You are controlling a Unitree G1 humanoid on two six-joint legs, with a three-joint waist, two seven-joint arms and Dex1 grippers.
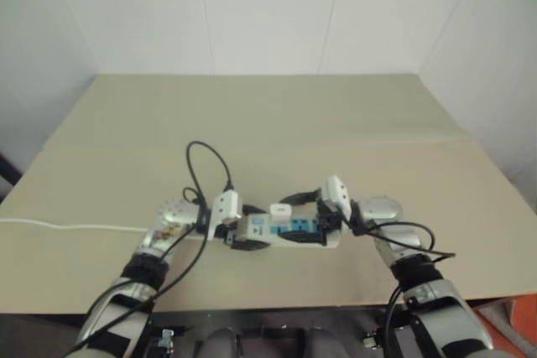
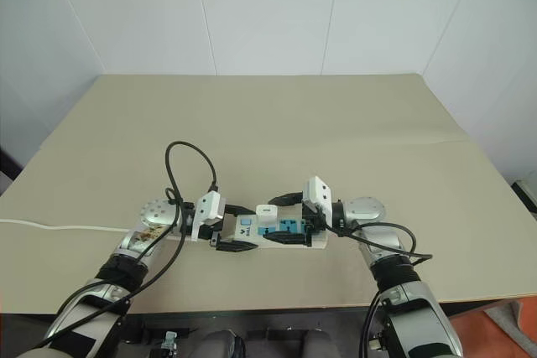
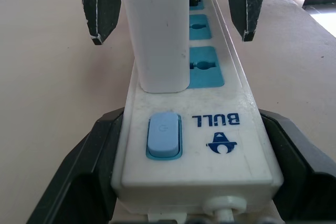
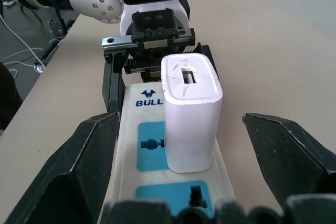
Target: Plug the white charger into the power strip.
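Both arms reach inward over the beige table (image 1: 336,115): the left gripper (image 2: 225,230) opens around the switch end of the long white power strip (image 3: 191,150). The right gripper (image 4: 181,171), fingers spread, straddles the small white cube charger (image 4: 190,114) without touching it. The charger stands upright, plugged into the blue socket nearest the switch.

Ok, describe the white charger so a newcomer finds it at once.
On the tan table, near its front edge, lies the power strip between the left gripper and right gripper. The white charger stands upright in the socket nearest the blue switch: a small rounded white block, unlike the flat blue sockets beside it.
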